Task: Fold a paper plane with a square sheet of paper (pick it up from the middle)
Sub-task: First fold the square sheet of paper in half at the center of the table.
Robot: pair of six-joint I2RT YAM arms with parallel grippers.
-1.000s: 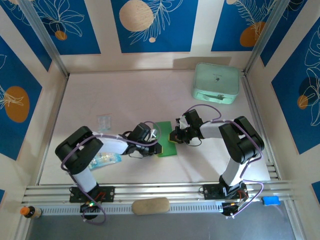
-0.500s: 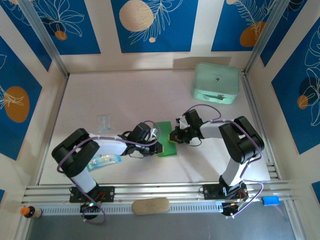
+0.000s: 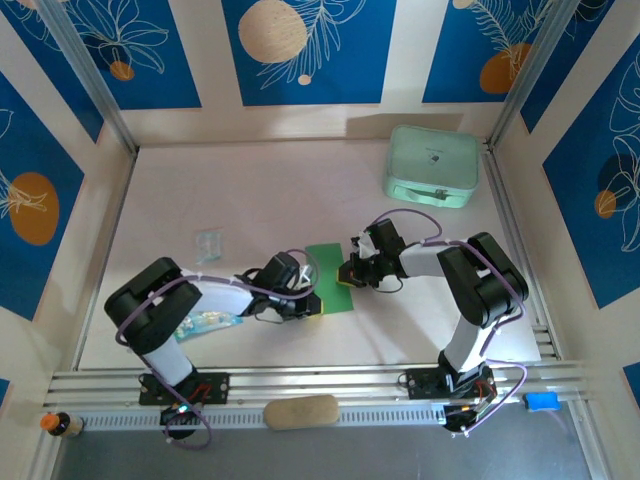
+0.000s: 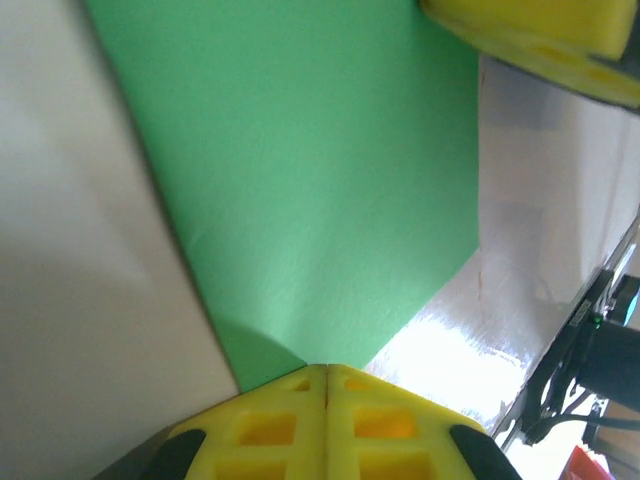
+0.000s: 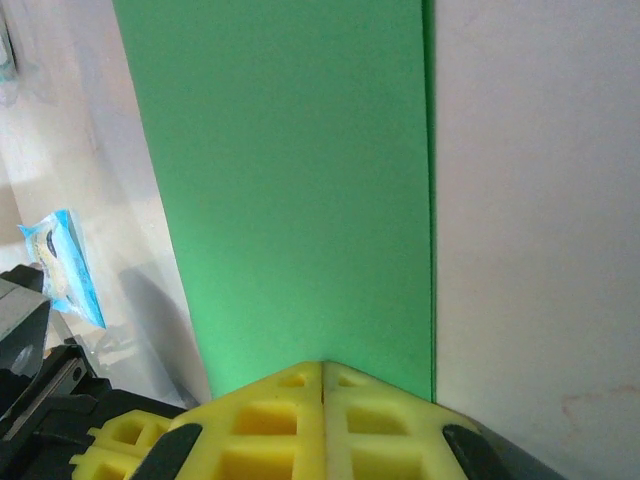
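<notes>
The square sheet of paper (image 3: 328, 275) is laid flat, well apart from the mint case (image 3: 432, 165). The left hand (image 3: 314, 303) and right hand (image 3: 346, 272) are pressed fully shut against its edges. The sheet is already folded in half.

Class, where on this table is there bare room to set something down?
Free: the wide stretch between the back wall, the case and the clear packet. Crowded: the middle, where the left hand and right hand grip the green paper.
</notes>
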